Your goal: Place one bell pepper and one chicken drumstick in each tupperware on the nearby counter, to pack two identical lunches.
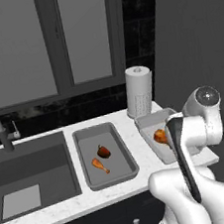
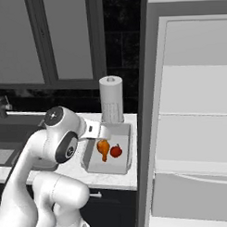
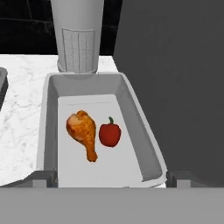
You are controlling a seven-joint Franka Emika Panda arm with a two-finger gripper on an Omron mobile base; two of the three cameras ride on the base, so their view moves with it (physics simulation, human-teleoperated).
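- The light is flat, even and moderately dim, with no single source visible.
- The window panes (image 1: 35, 44) show as dull grey and cast no beam.
- Shadows are faint: soft darkening lies inside the nearer tupperware (image 3: 48, 131) along its walls.
- The counter (image 1: 72, 209) reads as the brightest surface, without glare.
- Edges are slightly soft and pixelated, most plainly on the chicken drumstick (image 3: 83, 133).
- No lens distortion appears at the borders.
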